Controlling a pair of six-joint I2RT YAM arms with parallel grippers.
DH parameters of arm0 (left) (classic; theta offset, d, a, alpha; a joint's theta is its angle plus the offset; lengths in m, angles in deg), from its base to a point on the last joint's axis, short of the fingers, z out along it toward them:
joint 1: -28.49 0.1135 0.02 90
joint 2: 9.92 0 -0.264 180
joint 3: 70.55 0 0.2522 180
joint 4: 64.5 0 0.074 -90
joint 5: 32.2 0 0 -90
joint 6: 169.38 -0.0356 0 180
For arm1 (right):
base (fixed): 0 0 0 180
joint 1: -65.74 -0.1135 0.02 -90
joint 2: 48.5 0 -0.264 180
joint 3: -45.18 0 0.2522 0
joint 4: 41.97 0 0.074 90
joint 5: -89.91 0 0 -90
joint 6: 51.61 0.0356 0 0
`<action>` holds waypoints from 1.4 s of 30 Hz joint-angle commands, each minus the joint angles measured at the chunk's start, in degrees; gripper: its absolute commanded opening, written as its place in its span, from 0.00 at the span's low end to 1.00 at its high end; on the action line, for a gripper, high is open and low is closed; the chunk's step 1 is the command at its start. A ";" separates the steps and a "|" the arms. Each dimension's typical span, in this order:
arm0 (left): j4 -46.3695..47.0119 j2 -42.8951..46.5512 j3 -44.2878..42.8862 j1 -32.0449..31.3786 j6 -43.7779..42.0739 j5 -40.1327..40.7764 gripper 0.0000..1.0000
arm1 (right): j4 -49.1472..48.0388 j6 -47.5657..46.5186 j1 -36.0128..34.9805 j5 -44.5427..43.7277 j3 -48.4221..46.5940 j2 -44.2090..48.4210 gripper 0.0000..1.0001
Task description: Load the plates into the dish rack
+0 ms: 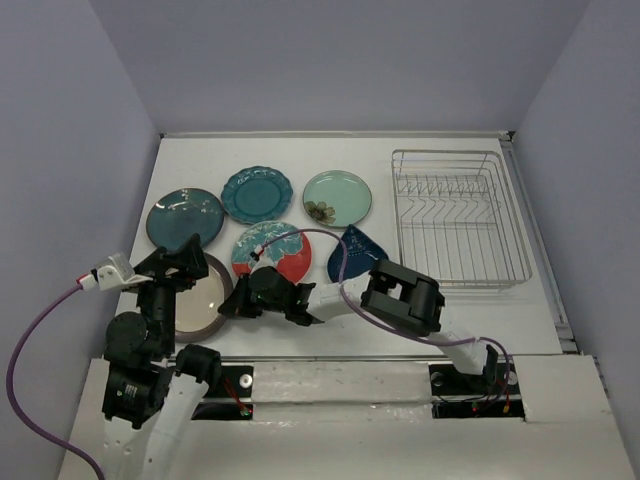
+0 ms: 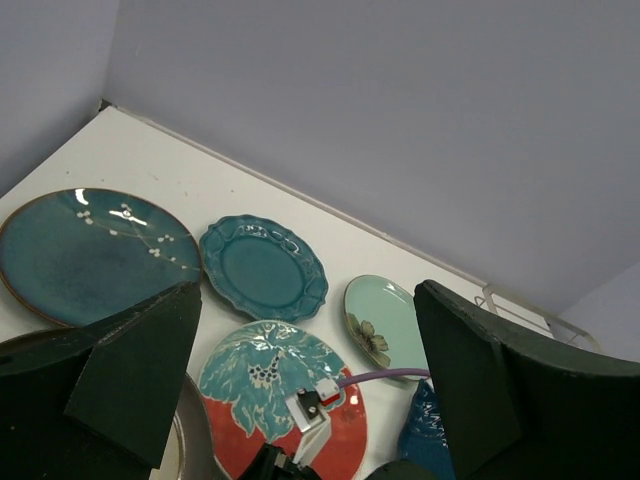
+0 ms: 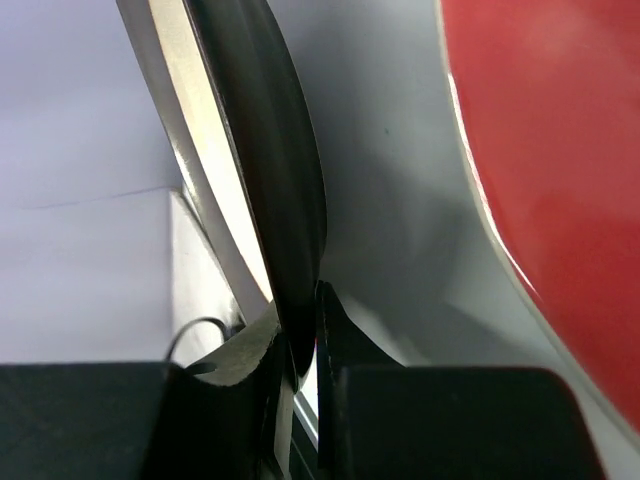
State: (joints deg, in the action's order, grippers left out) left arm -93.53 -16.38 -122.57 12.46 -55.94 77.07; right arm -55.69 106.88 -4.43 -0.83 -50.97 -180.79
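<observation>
The right gripper (image 3: 305, 345) reaches across to the near left corner of the table (image 1: 200, 160), its jaws clamped on the dark rim of the grey plate (image 1: 203, 298), just beside the red plate (image 1: 285, 262). The left gripper (image 1: 178, 265) hangs over that same corner with its jaws wide apart. The dark teal plate (image 1: 185, 217), scalloped plate (image 1: 257, 194), mint plate (image 1: 337, 198) and blue plate (image 1: 357, 255) lie flat mid-table, apart from the wire rack (image 1: 450, 152) by the right edge.
</observation>
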 commanded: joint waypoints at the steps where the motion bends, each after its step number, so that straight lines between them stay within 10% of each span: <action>1: 2.44 0.13 -2.08 0.12 -0.06 0.60 0.99 | -3.89 -9.93 -0.40 -6.37 3.81 10.81 0.07; 17: 3.49 0.83 -1.91 0.12 0.29 -4.59 0.99 | -1.79 -21.19 15.14 -10.78 24.81 49.47 0.07; 25: 4.10 1.62 -1.29 -0.75 -0.06 -6.00 0.99 | 21.66 -33.67 35.17 -24.65 26.67 74.35 0.07; 33: 5.25 3.20 -0.68 -2.68 -0.42 -8.19 0.99 | 30.74 -49.41 57.32 -34.77 22.27 78.94 0.07; 42: 5.25 4.88 -0.50 -6.64 -0.59 -8.46 0.99 | 28.10 -56.77 75.61 -25.38 20.43 72.27 0.07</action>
State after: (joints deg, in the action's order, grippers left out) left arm -91.28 -12.69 -122.61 7.38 -55.55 69.35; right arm -16.13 56.08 67.76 -30.53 -24.50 -107.85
